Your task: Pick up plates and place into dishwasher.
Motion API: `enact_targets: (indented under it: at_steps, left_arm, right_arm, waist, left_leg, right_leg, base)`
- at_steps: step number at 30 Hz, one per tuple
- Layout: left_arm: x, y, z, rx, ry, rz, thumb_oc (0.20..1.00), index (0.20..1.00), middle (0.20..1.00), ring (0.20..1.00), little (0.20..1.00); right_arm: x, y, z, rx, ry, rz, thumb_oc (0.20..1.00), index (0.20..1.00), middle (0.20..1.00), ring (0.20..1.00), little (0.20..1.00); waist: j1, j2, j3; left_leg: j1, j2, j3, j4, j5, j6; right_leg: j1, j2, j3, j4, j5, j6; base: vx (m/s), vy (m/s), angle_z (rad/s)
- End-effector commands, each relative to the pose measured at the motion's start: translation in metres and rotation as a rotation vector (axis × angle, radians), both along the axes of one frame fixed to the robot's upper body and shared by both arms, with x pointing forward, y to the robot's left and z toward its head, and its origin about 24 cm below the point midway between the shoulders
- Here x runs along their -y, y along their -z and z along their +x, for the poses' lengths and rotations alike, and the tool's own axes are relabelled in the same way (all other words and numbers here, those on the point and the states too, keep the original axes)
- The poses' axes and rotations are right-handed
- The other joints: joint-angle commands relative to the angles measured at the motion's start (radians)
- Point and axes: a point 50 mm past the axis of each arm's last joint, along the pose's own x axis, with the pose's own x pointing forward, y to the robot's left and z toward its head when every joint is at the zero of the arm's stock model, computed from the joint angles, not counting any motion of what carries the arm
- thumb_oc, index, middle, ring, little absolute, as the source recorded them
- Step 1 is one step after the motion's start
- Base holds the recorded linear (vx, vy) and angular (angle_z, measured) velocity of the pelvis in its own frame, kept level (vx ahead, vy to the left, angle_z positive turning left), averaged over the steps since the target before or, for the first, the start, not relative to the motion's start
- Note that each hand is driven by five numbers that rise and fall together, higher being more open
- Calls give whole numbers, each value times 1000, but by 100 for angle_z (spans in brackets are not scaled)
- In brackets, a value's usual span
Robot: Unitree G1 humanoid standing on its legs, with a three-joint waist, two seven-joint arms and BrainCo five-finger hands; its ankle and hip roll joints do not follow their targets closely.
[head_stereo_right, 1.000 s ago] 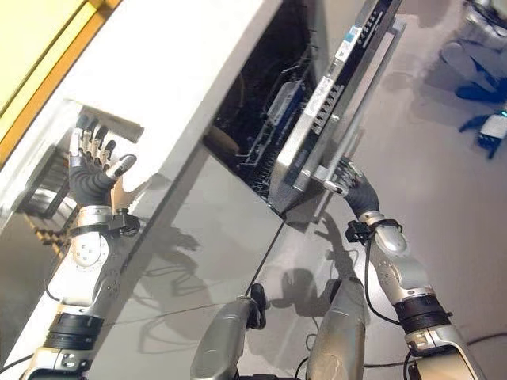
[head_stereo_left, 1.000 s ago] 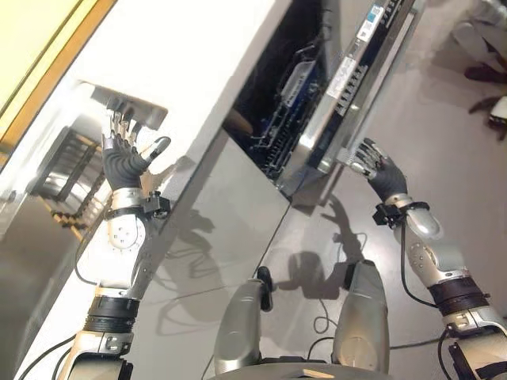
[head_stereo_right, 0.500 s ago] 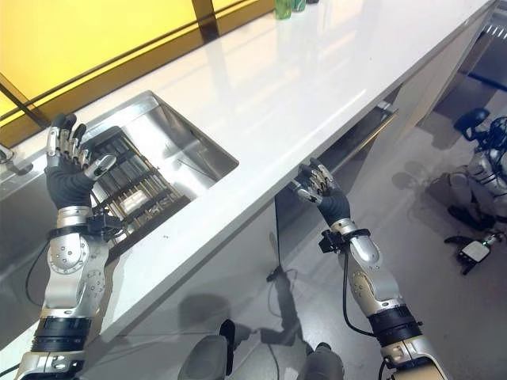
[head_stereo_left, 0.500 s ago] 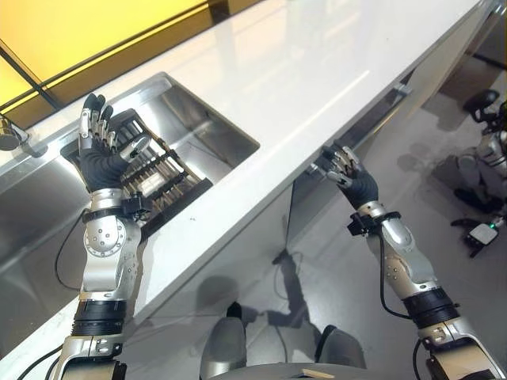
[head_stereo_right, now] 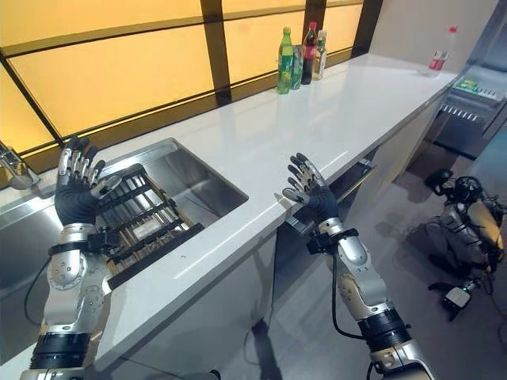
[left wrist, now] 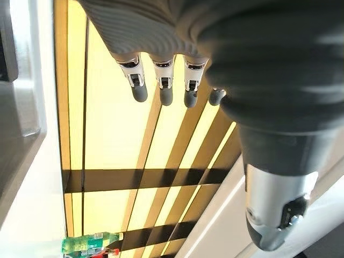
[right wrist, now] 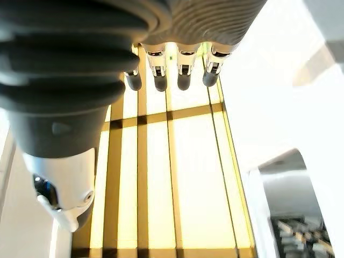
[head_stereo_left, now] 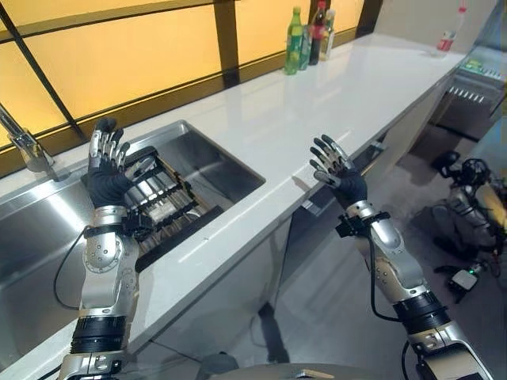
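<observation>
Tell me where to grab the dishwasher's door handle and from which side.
Probably the middle of the bar handle, approached from the front. It runs level just under the counter edge, so fingers should hook over it from above. The open right hand is nearest; the left hand is open over the sink.

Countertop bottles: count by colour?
Green bottles: 2
Dark bottle with red cap: 1
Pale bottle: 1
Clear bottle with red label, at the far end: 1
Total: 5. The four by the window overlap, so another may be hidden among them.
</observation>
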Motion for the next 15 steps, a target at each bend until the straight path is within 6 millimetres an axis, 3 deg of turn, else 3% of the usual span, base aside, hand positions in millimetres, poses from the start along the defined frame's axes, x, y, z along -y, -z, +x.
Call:
enact_targets:
  at_steps: [1,5,10,12,15]
  left_arm:
    - [1,-19,0,75,0,26,1000,1000,1000,1000,1000]
    - [1,-18,0,79,-16,-11,1000,1000,1000,1000,1000]
    - [9,-16,-1,85,6,-59,1000,1000,1000,1000,1000]
    - [11,-15,-2,78,21,-81,1000,1000,1000,1000,1000]
    - [20,-12,0,74,49,-94,1000,1000,1000,1000,1000]
  right_arm:
    - [3,-53,-8,247,46,-3,1000,1000,1000,1000,1000]
    - [-4,-74,-17,355,-2,-43,1000,1000,1000,1000,1000]
    - [-17,-89,-20,420,-68,-97,1000,1000,1000,1000,1000]
    - [-19,-91,-19,430,-85,-91,1000,1000,1000,1000,1000]
    - [-22,-94,-17,440,-75,-75,1000,1000,1000,1000,1000]
  waist:
    - [-34,-2,-2]
    - [-48,1,-8]
    - [-24,-6,-7]
    - [-11,-8,-6]
    - [20,-16,-2]
  left_leg:
    - [8,-1,47,-42,28,35]
    - [12,12,51,-37,31,23]
    - [-9,-3,16,-2,14,15]
    - [-17,-17,1,8,6,19]
    - [-43,-57,-37,35,-8,52]
  right_leg:
    - [47,-15,9,32,-33,-13]
    - [47,-2,17,8,-26,-23]
    - [55,-18,19,-18,-7,-19]
    - [58,-26,16,-11,-11,-15]
    - [53,-41,11,89,-43,-11]
  base:
    - [-69,-13,-16]
    - [-23,6,-14]
    - [16,46,-8]
    - [45,98,6]
    - [52,148,13]
